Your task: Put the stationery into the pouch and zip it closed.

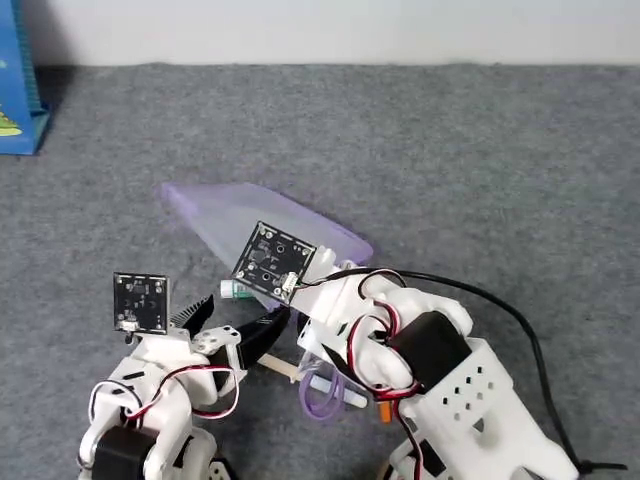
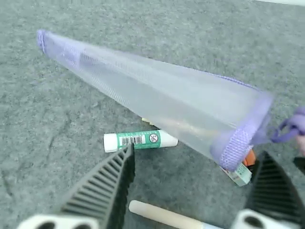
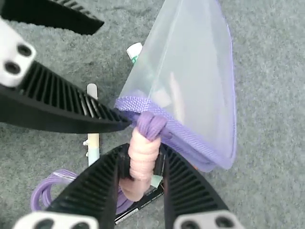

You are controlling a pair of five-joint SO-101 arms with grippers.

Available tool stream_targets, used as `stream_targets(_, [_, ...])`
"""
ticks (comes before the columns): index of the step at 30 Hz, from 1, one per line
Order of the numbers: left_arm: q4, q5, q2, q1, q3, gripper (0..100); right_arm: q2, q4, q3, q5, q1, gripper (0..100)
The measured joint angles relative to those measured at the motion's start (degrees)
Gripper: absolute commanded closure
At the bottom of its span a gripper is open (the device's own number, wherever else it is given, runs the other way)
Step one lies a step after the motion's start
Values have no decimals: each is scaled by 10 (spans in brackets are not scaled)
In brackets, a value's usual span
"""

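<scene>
The translucent purple pouch [image 1: 262,225] lies raised at one end on the grey felt. My right gripper [image 3: 141,153] is shut on the pink pull [image 3: 141,160] tied by a purple knot to the pouch's corner [image 3: 143,106]. A green-and-white glue stick [image 2: 140,140] lies just beside the pouch [image 2: 157,93], outside it. My left gripper [image 2: 197,151] stands open over the glue stick, its ribbed fingers [image 3: 62,107] close to the pouch's mouth. A cream stick [image 2: 162,215] and an orange-and-green item [image 2: 240,172] lie on the felt near it.
A loop of purple cord [image 1: 320,400] lies under the right arm. A black cable [image 1: 520,320] trails off to the right. A blue box [image 1: 15,90] stands at the back left by the white wall. Open felt stretches behind the pouch.
</scene>
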Motion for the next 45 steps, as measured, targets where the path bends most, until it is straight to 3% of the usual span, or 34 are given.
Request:
stream_targets(10, [-63,4,0,-6,84,639,0,2,0,0,-23,991])
stream_targets(19, [-67,4,0,-5,85,908,0,9,0,0,-24,991])
stream_targets(24, [-68,4,-2,-4,84,987,1,7,1,-2,-24,991])
stream_targets(41, [-62,0,0,-7,84,985,-76,90,3,0,-23,991])
stream_targets(45, [-57,0,0,-7,84,937,-106,83,42,0,-23,991])
